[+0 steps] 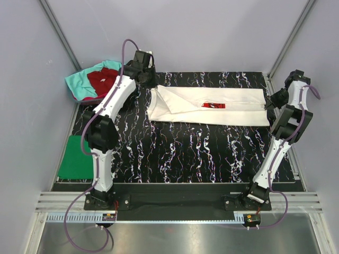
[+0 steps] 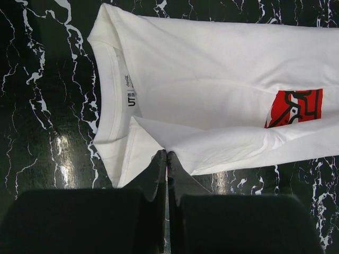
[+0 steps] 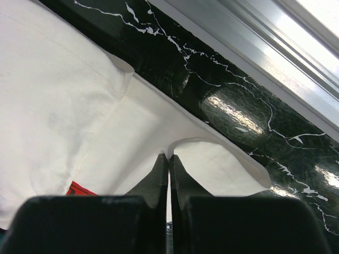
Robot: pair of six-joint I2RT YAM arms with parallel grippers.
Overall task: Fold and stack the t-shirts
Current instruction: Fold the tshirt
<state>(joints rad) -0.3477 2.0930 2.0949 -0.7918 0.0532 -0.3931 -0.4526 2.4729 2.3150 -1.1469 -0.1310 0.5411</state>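
Observation:
The white t-shirt with a red chest print lies across the far part of the table, folded lengthwise. My left gripper is shut on a fold of its cloth near the collar; in the left wrist view the gripper pinches the white shirt. My right gripper is shut on the hem end; in the right wrist view the gripper pinches the white cloth. A folded green shirt lies at the left edge. A dark red shirt and a teal shirt lie bunched at far left.
The black marbled table is bounded by a metal rail on the right and grey walls around. The two arm bases stand at the near edge.

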